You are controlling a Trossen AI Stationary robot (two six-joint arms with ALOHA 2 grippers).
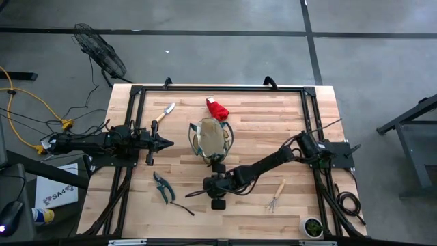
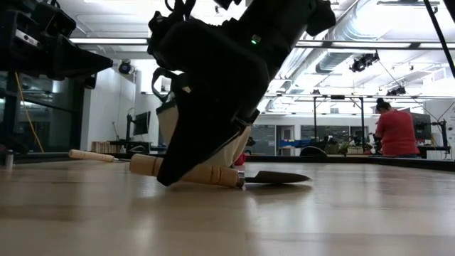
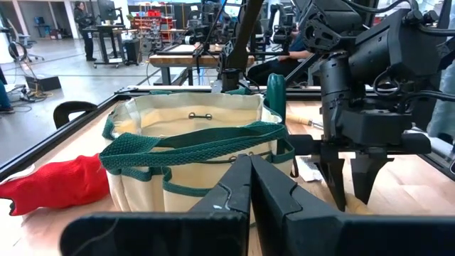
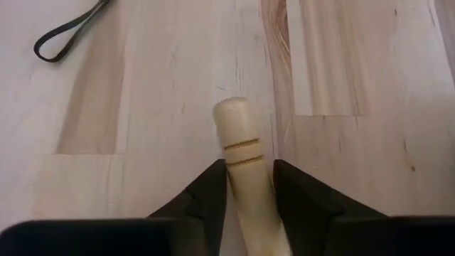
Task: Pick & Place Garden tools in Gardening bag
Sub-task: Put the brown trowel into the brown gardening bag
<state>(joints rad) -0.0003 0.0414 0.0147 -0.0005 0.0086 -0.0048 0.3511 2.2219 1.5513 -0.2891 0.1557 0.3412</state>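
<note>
- The right gripper (image 4: 247, 186) is down at the desk (image 1: 293, 130), jaws narrow around the wooden handle of a trowel (image 2: 213, 174) lying flat just in front of the gardening bag (image 1: 209, 139).
- Confirm both fingers press the handle before lifting.
- Lift straight up, clear the bag rim, and release blade-down inside.
- The left gripper (image 3: 250, 186) waits beside the bag, jaws together.
</note>
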